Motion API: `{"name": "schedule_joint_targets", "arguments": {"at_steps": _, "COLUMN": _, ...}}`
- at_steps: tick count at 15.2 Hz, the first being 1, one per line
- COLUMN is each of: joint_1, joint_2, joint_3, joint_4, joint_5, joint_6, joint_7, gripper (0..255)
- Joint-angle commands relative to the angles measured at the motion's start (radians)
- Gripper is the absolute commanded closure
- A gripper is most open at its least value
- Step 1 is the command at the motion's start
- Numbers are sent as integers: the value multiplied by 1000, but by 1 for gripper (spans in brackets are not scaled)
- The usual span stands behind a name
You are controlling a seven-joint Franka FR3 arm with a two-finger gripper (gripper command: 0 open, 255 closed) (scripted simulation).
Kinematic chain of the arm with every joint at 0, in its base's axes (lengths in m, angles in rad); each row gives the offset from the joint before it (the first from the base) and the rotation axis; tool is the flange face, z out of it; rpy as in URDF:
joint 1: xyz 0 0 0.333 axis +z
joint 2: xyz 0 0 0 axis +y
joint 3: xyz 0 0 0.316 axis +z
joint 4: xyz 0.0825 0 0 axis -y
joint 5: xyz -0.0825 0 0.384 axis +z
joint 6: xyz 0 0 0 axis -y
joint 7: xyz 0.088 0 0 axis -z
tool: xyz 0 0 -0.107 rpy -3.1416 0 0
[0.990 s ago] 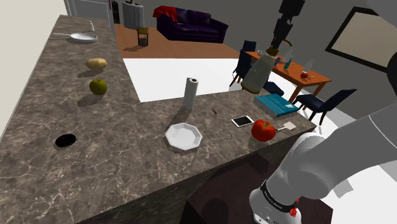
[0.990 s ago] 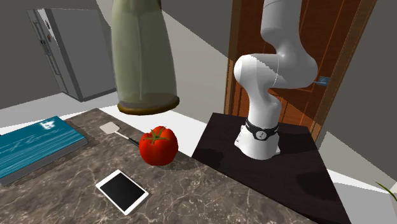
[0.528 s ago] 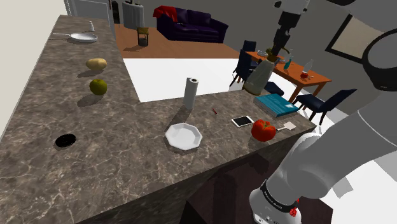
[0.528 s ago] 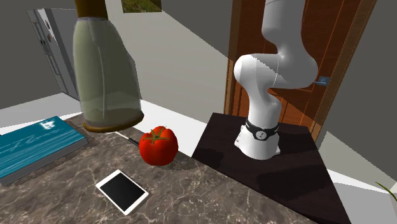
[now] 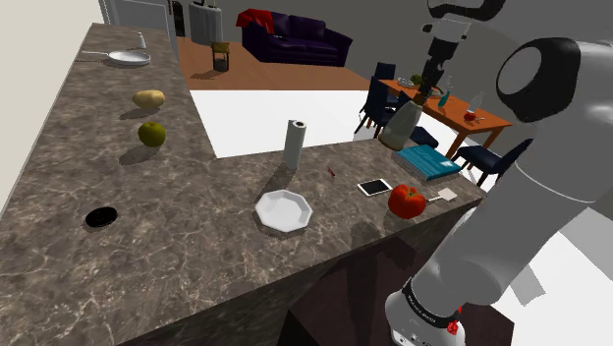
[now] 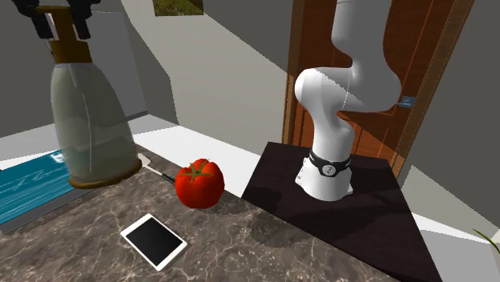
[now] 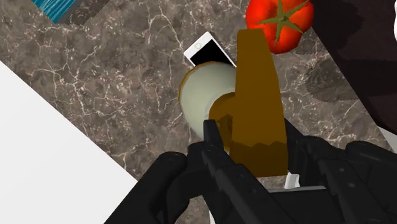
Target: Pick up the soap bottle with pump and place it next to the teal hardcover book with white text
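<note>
The soap bottle (image 6: 88,128) is pale grey-green with a brown base and a brown pump (image 7: 257,95). My gripper (image 6: 62,20) is shut on its pump neck from above and holds it upright. In the shoulder view the bottle (image 5: 404,123) hangs low under the gripper (image 5: 424,86), just beyond the far end of the teal book (image 5: 427,160). In the second exterior view its base overlaps the near corner of the book (image 6: 28,188); I cannot tell whether it touches the counter. Looking down along the gripper (image 7: 254,149), the bottle's body (image 7: 203,95) covers part of the phone.
A red tomato (image 6: 199,183), a white-framed phone (image 6: 154,240) and a small spatula (image 6: 148,164) lie on the marble counter near the book. Further along stand a paper towel roll (image 5: 295,144), a white plate (image 5: 284,210), a potato (image 5: 149,98), a green fruit (image 5: 151,134) and a pan (image 5: 128,57).
The gripper has carried the bottle down and away from the stand, toward the book; in the second exterior view it moved left and sank until its base is at the book's corner.
</note>
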Motion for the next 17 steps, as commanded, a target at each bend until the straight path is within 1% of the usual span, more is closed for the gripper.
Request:
{"name": "schedule_joint_targets", "arguments": {"at_steps": 1, "joint_1": -38, "joint_2": 86, "joint_3": -37, "joint_4": 34, "joint_5": 70, "joint_6": 25, "joint_7": -73, "gripper": 255}}
{"name": "schedule_joint_targets", "arguments": {"at_steps": 3, "joint_1": -93, "joint_2": 177, "joint_3": -54, "joint_4": 77, "joint_5": 145, "joint_6": 39, "joint_7": -139, "gripper": 255}}
{"name": "schedule_joint_targets", "arguments": {"at_steps": 5, "joint_1": -161, "joint_2": 266, "joint_3": -55, "joint_4": 129, "joint_5": 217, "joint_6": 45, "joint_7": -198, "gripper": 255}}
{"name": "schedule_joint_targets", "arguments": {"at_steps": 8, "joint_1": -273, "joint_2": 395, "joint_3": -36, "joint_4": 225, "joint_5": 315, "joint_6": 42, "joint_7": -268, "gripper": 255}}
{"name": "schedule_joint_targets", "arguments": {"at_steps": 11, "joint_1": -394, "joint_2": 519, "joint_3": -2, "joint_4": 347, "joint_5": 399, "joint_6": 25, "joint_7": -316, "gripper": 255}}
{"name": "schedule_joint_targets", "arguments": {"at_steps": 13, "joint_1": -479, "joint_2": 605, "joint_3": 26, "joint_4": 448, "joint_5": 449, "joint_6": 4, "joint_7": -336, "gripper": 255}}
{"name": "schedule_joint_targets", "arguments": {"at_steps": 15, "joint_1": -572, "joint_2": 697, "joint_3": 57, "joint_4": 576, "joint_5": 497, "joint_6": -26, "joint_7": -345, "gripper": 255}}
{"name": "schedule_joint_targets", "arguments": {"at_steps": 17, "joint_1": -683, "joint_2": 806, "joint_3": 96, "joint_4": 757, "joint_5": 543, "joint_6": -78, "joint_7": -338, "gripper": 255}}
